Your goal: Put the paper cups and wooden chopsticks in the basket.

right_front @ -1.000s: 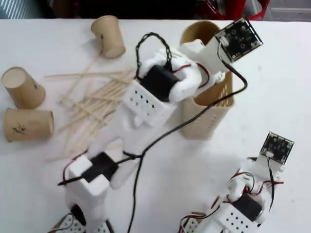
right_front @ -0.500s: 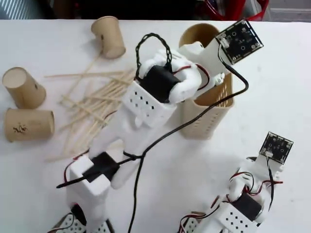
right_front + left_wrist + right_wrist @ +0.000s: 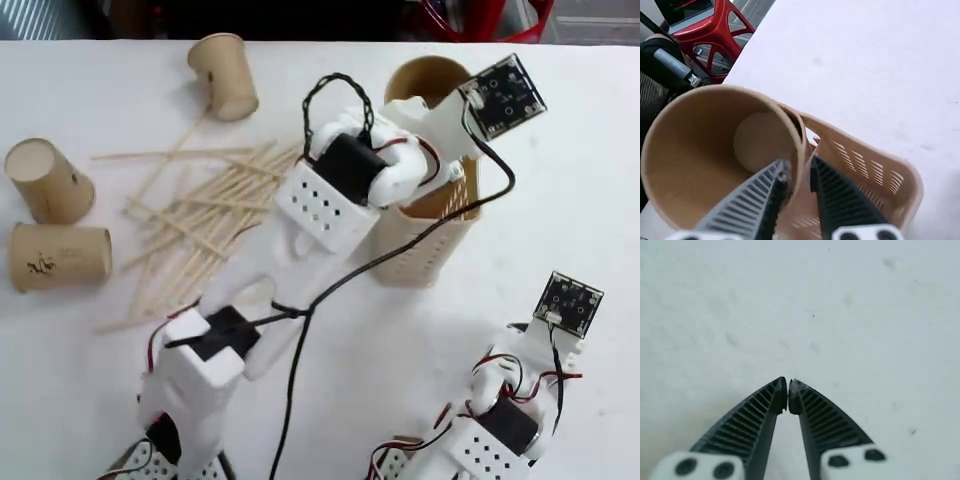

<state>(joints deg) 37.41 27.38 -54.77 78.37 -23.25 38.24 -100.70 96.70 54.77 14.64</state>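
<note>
Paper cup (image 3: 700, 150) pinched by outstretched left gripper (image 3: 799, 167) over basket (image 3: 875, 175); right gripper (image 3: 788, 392) closed, empty.

No text, number or sign can be read on this table (image 3: 560, 200). A small dark printed mark sits on the side of 1 paper cup (image 3: 58, 257) lying near the left edge, too small to make out.
</note>
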